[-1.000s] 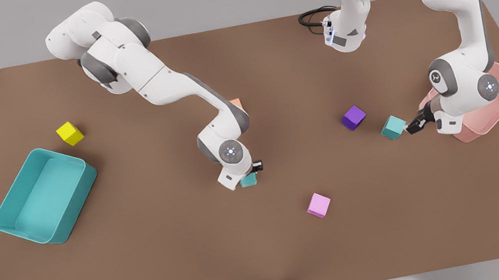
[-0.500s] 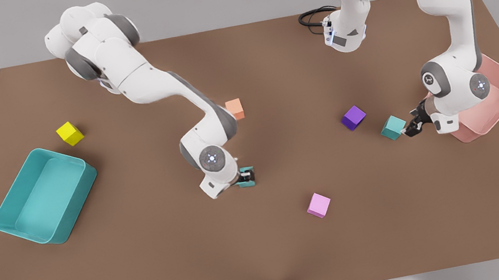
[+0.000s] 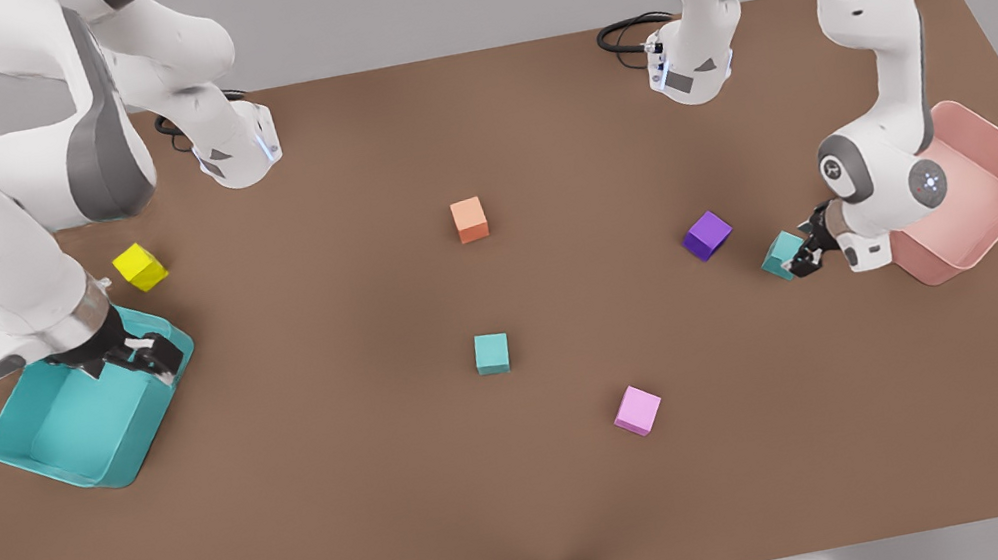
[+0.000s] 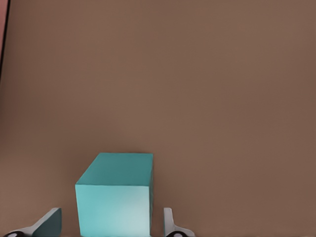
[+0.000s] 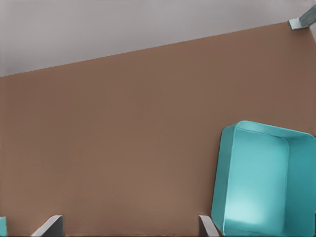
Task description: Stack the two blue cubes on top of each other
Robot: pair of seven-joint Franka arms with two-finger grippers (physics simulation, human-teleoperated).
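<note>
A brown counter (image 3: pixel 374 504) fills the scene, with grey walls behind it and metal struts at its far corners. On the front view's right, the left gripper (image 3: pixel 805 253) is low at the counter, right against one of the blue cubes (image 3: pixel 784 254). In the left wrist view that cube (image 4: pixel 114 195) sits between the two fingertips (image 4: pixel 47 223), which stand open with a gap on each side, not pressing it. Just behind this arm lies the pink bin (image 3: pixel 997 166), and the purple cube (image 3: pixel 708 235) rests near the teal cube on its side toward the middle.

The other blue cube (image 3: pixel 492 353) stands alone near the middle of the counter, well apart from both grippers. Farther back in line with it is the orange cube (image 3: pixel 470 220), and nearer the camera, toward the front view's right, the pink cube (image 3: pixel 637 410).

On the front view's left, the right gripper (image 3: pixel 135 358) hangs above the teal bin (image 3: pixel 15 447), at its far rim. Its wrist view shows two fingertips (image 5: pixel 49 226) spread wide with nothing between them, and the bin (image 5: pixel 224 197) off to one side. The yellow cube (image 3: pixel 140 267) sits just beyond the bin
</note>
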